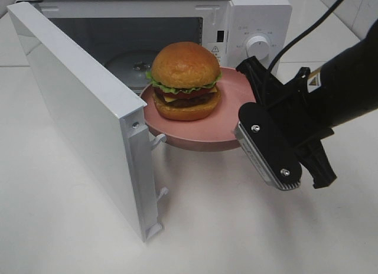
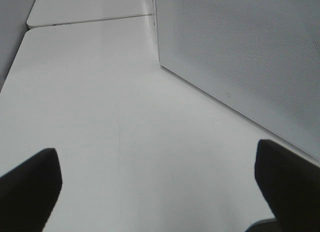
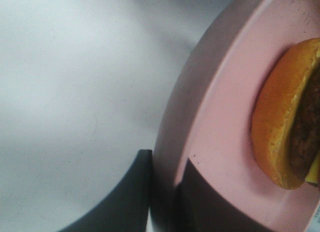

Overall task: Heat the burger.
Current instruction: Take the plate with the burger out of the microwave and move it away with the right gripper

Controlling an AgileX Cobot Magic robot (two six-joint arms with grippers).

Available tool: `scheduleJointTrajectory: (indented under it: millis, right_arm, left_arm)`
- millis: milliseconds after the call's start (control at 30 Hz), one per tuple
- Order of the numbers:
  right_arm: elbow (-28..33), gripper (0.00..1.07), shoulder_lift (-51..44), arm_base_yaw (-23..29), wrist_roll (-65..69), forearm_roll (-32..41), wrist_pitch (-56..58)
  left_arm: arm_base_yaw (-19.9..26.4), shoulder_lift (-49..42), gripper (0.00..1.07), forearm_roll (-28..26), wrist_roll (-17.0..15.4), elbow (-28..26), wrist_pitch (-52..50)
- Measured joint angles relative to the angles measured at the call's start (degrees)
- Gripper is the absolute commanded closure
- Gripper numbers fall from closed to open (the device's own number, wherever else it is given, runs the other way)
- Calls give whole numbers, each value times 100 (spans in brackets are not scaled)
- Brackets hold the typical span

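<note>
Burger [image 1: 186, 80] sits upright in the middle of the pink plate [image 1: 233, 117], just beyond your right gripper [image 1: 255, 103], which pinches the plate's near rim. In your right wrist view the two dark fingers [image 3: 127, 194] are pressed onto that rim, one above it and one below, with the bottom bun and patty edge close ahead of them. The plate is held off the table [image 1: 71, 227], level, its far edge at the mouth of the open microwave [image 1: 254, 26]. Beyond the plate you can see the glass turntable [image 1: 130, 64] inside the cavity. The microwave door [image 1: 77, 103] stands swung wide on the far side of the plate from your gripper. A black cable [image 1: 307, 29] runs up behind your right arm.

Your left gripper [image 2: 160, 192] is spread wide, holding nothing. Its two dark fingertips [image 2: 30, 184] hang over bare white table, and the dotted face of the microwave door lies ahead of them and off to one side.
</note>
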Motion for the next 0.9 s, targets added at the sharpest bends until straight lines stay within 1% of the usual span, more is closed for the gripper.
scheduleJointTrajectory:
  millis: [33, 100, 300, 367, 433, 467, 500, 633, 767, 900]
  right_arm:
    - [0, 107, 0, 0, 0, 0, 0]
    - [309, 107, -401, 0, 269, -183, 29]
    - [602, 107, -951, 0, 619, -435, 223]
    - [768, 107, -1278, 0, 928, -699, 390]
    - [819, 107, -1392, 0, 1066, -802, 447]
    - [928, 107, -1610, 0, 1295, -985, 550]
    - [928, 107, -1610, 0, 1295, -985, 550]
    - [1215, 107, -2177, 0, 1730, -1329, 825]
    - [1346, 107, -2515, 0, 1965, -1524, 1043]
    - [1547, 107, -2979, 0, 2699, -1874, 1243]
  left_arm:
    - [0, 0, 9, 0, 0, 0, 0]
    - [0, 0, 9, 0, 0, 0, 0]
    - [0, 0, 9, 0, 0, 0, 0]
    - [0, 0, 9, 0, 0, 0, 0]
    - [0, 0, 9, 0, 0, 0, 0]
    - [0, 0, 9, 0, 0, 0, 0]
    - [0, 0, 9, 0, 0, 0, 0]
    - [0, 0, 9, 0, 0, 0, 0]
    - [0, 0, 9, 0, 0, 0, 0]
    - [0, 0, 9, 0, 0, 0, 0]
